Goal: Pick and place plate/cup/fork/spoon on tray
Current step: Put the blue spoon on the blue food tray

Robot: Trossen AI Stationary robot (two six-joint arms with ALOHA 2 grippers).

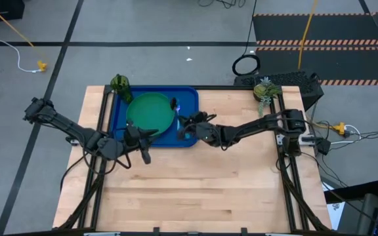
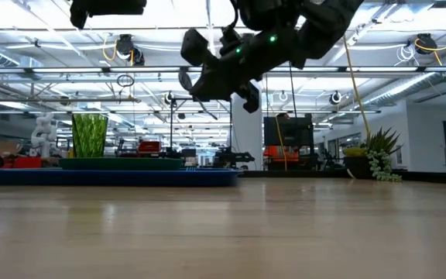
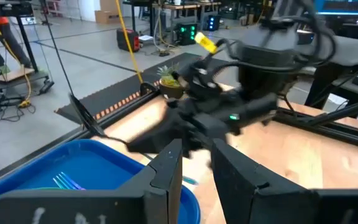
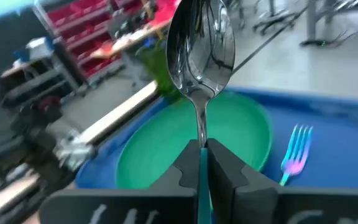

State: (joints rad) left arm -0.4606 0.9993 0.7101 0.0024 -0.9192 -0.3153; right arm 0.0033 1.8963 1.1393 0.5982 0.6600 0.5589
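The blue tray (image 1: 188, 97) lies at the table's far left with the green plate (image 1: 151, 111) flat on it. The fork (image 4: 294, 152) lies on the tray floor beside the plate. The olive-green cup (image 2: 89, 136) stands upright at the tray's far left corner. My right gripper (image 1: 188, 124) hovers over the tray's right part, shut on the spoon (image 4: 201, 43), whose shiny bowl points toward the table's far side. My left gripper (image 3: 196, 180) is raised by the tray's near edge, open, with nothing between its fingers. My right gripper pinches the spoon's light blue handle (image 4: 199, 163) between its two fingers. The fingers lie across the handle, nearly level, coming from the table's right. The neck and bowl (image 4: 201, 43) stick out on the far side of the fingers, and the spoon is clear of tray and plate.
A small potted plant (image 1: 264, 88) stands at the far right corner, with a dark keyboard (image 1: 294, 80) behind it. Black frame rails (image 1: 287, 177) run along the table's sides. Bare wood (image 1: 195, 190) takes up the near half.
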